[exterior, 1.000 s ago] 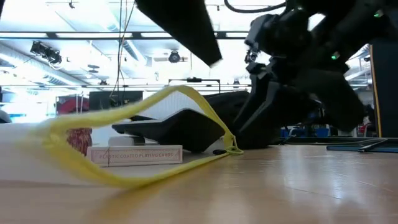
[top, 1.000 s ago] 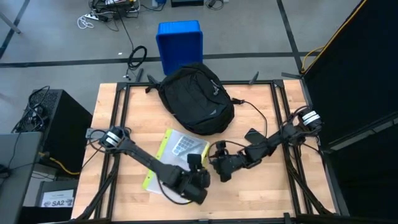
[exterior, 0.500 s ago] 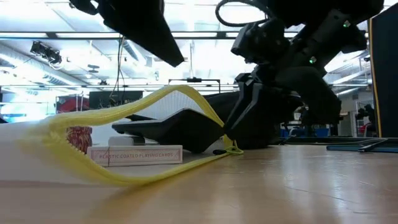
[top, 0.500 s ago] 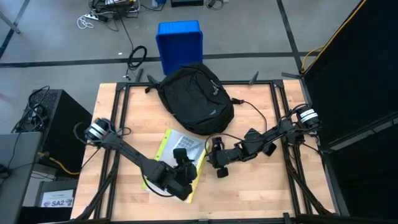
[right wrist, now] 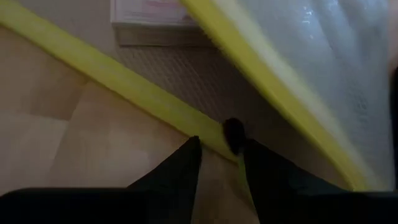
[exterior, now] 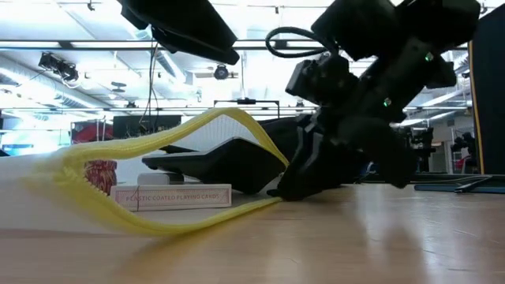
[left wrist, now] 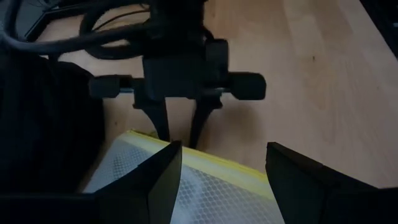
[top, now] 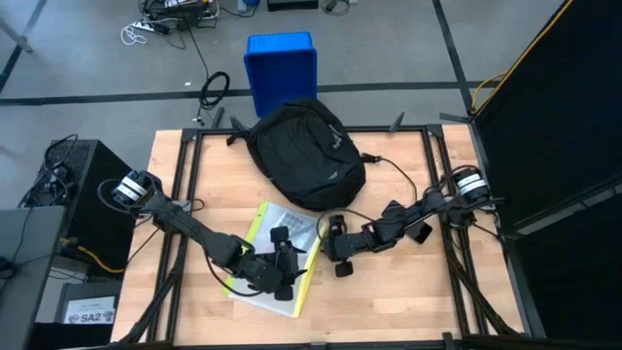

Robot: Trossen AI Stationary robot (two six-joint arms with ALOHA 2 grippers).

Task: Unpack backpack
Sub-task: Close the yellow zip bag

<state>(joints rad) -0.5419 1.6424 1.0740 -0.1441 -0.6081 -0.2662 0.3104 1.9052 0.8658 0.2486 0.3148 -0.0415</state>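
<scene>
A clear mesh pouch with a yellow zipper border (top: 270,255) lies on the near half of a light wooden table (top: 389,301). Seen at table height, the pouch gapes open, and a flat box of playing cards (exterior: 173,196) rests inside beside a dark curved object (exterior: 217,164). Beyond the table's far edge, a blue plastic bin (top: 281,70) stands on the grey floor. Coiled cables (top: 215,89) lie to the bin's left, and a black cabinet (top: 83,199) sits off the table's left side.
</scene>
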